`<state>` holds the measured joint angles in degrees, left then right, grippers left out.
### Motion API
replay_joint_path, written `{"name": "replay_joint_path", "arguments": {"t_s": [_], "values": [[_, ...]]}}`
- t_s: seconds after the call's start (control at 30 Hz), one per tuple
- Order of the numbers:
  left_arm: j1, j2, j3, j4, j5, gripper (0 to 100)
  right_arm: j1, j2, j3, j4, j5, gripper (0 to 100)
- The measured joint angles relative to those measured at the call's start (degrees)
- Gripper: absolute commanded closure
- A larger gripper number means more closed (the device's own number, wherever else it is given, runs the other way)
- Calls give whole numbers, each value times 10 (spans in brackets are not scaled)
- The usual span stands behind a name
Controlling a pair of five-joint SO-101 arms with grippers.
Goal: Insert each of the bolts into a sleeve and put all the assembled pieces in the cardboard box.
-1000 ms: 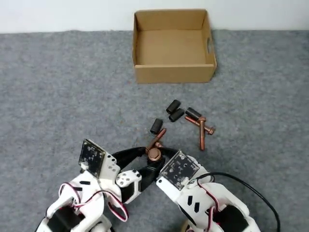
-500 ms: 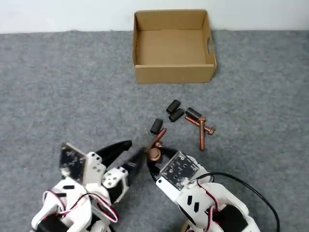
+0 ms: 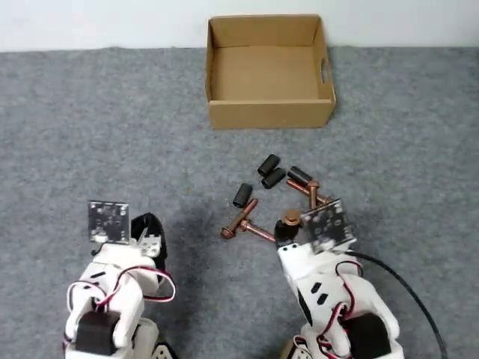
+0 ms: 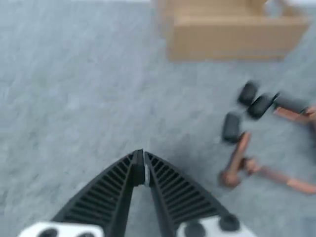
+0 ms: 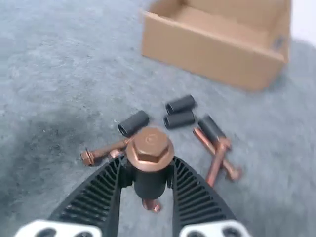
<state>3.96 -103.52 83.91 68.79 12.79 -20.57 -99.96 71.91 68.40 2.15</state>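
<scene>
1. The right gripper [image 5: 148, 170] was seen with its fingers clamped from both sides on a black sleeve [image 5: 149, 183], which was held upright above the grey carpet [image 3: 90, 134].
2. A copper bolt [image 5: 149, 146] was seated in that sleeve. Its hexagonal head rested on top and its tip showed below the sleeve's lower end.
3. In the high view, this held piece was placed between the two pairs of bolts lying on the carpet.
4. The left gripper [image 4: 143, 167] was found with its fingers pressed together and nothing between them. It was held over bare carpet, well apart from the parts.
5. Four loose sleeves [image 3: 269, 164] were left lying on the carpet. Two lay side by side, a third lay just beside them, and a fourth sleeve [image 3: 242, 195] lay near one end of a bolt.
6. Two lying bolts [image 3: 241, 217] were arranged in a V, with their ends close together.
7. A crossed pair [image 5: 213, 173] of bolts was laid one over the other, just beside the third sleeve.
8. The cardboard box [image 3: 269, 114] was set with its opening upward at the far edge of the carpet, well apart from both grippers and beyond the loose parts.
</scene>
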Motion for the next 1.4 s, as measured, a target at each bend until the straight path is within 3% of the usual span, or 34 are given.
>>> {"name": "replay_joint_path", "arguments": {"t_s": [0.17,0.3,0.8,1.03,1.4], "values": [[-35,2,69,-29,-52,995,15,107,-93,9,-73,991],[-59,2,117,-56,-94,995,14,230,-178,-10,-91,991],[-86,3,129,-61,-98,995,14,726,-539,-216,-92,991],[-86,3,129,-61,-98,995,14,947,-706,-280,-47,991],[-86,3,129,-61,-98,994,27,1233,-963,-287,61,991]]}}
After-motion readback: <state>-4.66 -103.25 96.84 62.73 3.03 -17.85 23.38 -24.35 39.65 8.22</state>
